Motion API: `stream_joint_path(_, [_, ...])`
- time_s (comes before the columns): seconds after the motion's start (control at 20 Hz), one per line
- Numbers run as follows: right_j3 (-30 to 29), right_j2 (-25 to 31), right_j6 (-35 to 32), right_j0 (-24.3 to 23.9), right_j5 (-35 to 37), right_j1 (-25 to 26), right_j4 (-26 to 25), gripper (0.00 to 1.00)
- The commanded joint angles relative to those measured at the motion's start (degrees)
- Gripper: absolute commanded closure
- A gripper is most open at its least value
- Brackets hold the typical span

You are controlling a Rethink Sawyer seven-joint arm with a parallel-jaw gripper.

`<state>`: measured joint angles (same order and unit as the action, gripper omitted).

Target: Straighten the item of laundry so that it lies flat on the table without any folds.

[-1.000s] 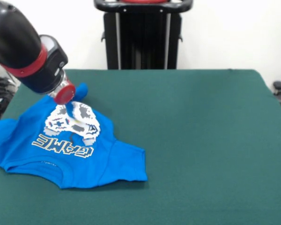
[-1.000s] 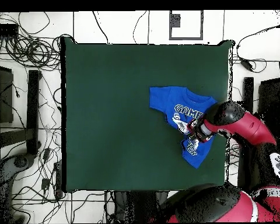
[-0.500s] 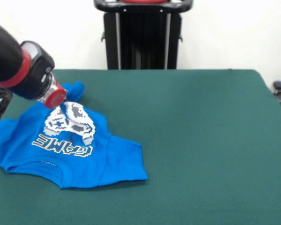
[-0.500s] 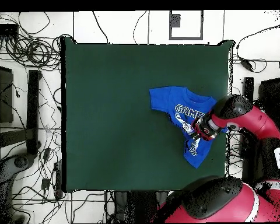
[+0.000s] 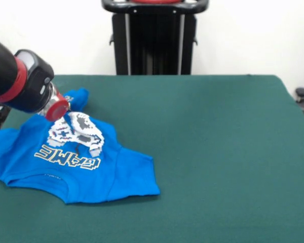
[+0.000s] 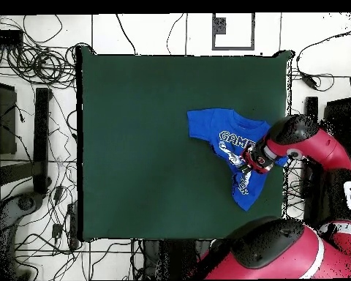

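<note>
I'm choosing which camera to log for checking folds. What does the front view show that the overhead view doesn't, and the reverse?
Front view only: the raised bunch of cloth at the print beside the claw, and the black stand behind the table.
Overhead view only: the whole table outline, showing the T-shirt lying near one edge, and the cables on the floor.
Both: the blue T-shirt crumpled, lettering up, with the arm over it.

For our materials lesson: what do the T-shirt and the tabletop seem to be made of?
T-shirt: soft knit cloth, probably cotton, matte; it folds and bunches limply, with a white and grey print on it. Table: dark green felt-like covering, matte, without glare; what lies under it is hidden.
</note>
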<state>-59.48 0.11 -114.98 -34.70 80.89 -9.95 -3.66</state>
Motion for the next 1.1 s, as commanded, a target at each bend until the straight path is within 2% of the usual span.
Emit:
stream_joint_path(0.05, [3.1, 7.0, 11.6, 0.9, 4.5, 1.4, -3.1, 1.00])
stream_joint_path(0.25, [3.5, 7.3, 11.7, 0.7, 5.3, 1.3, -3.4, 1.00])
stream_joint_path(0.55, [9.0, 7.4, 13.5, 0.5, 10.6, 3.1, -4.6, 1.00])
stream_joint_path(0.75, [9.1, 7.2, 12.9, 0.3, 11.0, 2.7, -5.0, 1.00])
stream_joint_path(0.95, [3.7, 5.2, 9.6, 0.9, 6.1, -2.8, -5.7, 1.00])
stream_joint_path(1.05, [4.2, 4.6, 9.2, 1.2, 6.1, -4.3, -6.4, 1.00])
stream_joint_path(1.1, [1.6, 3.9, 9.5, 1.1, 5.7, -7.1, -6.5, 1.00])
